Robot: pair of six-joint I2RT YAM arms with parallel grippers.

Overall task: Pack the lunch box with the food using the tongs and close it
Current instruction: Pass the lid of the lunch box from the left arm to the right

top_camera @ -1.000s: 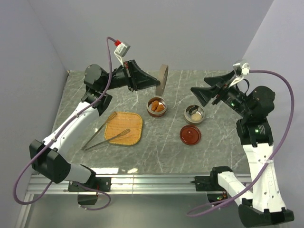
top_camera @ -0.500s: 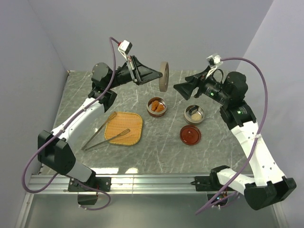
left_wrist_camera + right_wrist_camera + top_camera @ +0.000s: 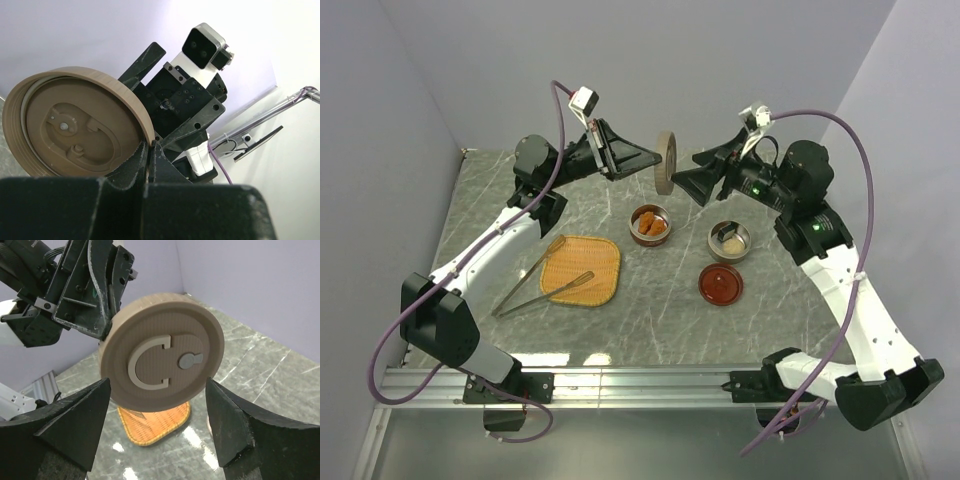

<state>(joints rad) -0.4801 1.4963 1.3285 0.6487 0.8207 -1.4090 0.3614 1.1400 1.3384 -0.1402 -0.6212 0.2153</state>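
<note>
My left gripper point(image 3: 653, 166) is shut on the rim of a round brown lid point(image 3: 665, 162), holding it on edge in the air above the table. In the left wrist view the rim is pinched between the jaws of the left gripper point(image 3: 150, 149), and the lid's ribbed underside point(image 3: 75, 125) fills the left. My right gripper point(image 3: 684, 177) is open, facing the lid's top point(image 3: 162, 357), with a finger on each side and not touching. Orange-brown nuggets of food point(image 3: 651, 223) lie in a round metal container point(image 3: 636, 236). The tongs point(image 3: 545, 285) lie across the woven tray.
An orange woven tray point(image 3: 600, 255) sits left of centre. A second metal container point(image 3: 729, 241) with a small pale piece and a dark red dish point(image 3: 720, 284) stand to the right. Grey walls close the back and sides.
My right arm has swung left and brought its open jaws up to the lid, closing them slightly. The left arm shifted the lid a little toward the back, then held still.
</note>
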